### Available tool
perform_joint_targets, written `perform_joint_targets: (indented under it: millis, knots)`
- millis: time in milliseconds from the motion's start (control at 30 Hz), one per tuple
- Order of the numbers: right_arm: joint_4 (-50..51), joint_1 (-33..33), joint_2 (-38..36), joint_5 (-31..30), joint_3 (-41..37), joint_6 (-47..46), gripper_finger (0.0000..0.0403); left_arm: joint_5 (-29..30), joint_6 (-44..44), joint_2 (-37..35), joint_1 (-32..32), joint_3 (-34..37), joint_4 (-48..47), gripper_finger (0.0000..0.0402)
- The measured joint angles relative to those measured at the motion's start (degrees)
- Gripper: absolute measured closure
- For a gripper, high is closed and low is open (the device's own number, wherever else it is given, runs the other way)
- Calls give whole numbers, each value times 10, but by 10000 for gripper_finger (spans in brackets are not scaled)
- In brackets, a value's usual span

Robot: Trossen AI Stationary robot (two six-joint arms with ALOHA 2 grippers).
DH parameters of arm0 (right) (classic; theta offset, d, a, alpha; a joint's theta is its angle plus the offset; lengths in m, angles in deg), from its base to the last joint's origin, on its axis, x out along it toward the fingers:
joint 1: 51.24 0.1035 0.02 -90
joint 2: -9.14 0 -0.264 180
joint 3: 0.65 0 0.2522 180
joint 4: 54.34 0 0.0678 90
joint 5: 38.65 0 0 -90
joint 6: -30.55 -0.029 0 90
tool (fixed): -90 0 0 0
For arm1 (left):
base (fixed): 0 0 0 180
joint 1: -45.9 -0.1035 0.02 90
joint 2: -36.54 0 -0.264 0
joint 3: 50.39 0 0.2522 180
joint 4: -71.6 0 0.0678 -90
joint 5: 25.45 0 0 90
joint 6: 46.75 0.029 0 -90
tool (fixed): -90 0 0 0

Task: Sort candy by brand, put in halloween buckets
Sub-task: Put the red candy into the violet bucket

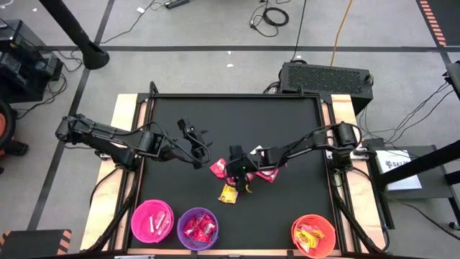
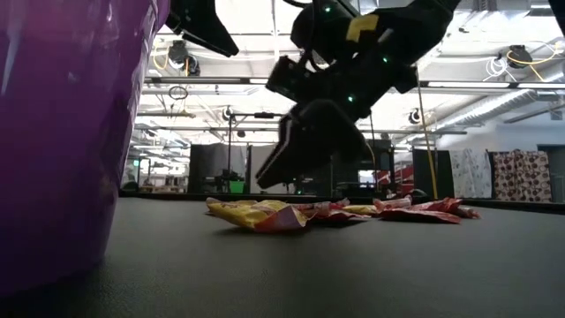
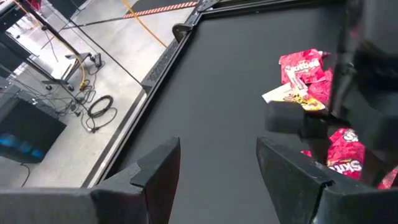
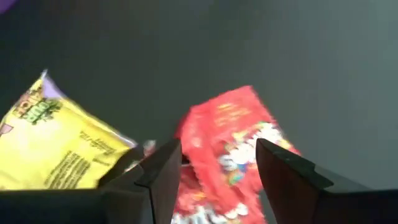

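The right gripper, fingers apart, hovers at the center of the high view over loose candy on the black desk. Its wrist view alone shows a red packet between the fingers, a yellow packet beside. The left gripper, open, waits left of center. The buckets line the bottom edge.

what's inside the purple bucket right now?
High view: the purple bucket holds several red packets. Anything beneath them, and the bucket floor, is covered. The low view shows only its outer wall.
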Motion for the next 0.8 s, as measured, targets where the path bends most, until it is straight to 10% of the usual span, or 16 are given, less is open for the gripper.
perform_joint_targets:
  millis: [800]
  knots:
    - [-21,19,24,-5,3,62,265,0,0,0,0,0,1,183]
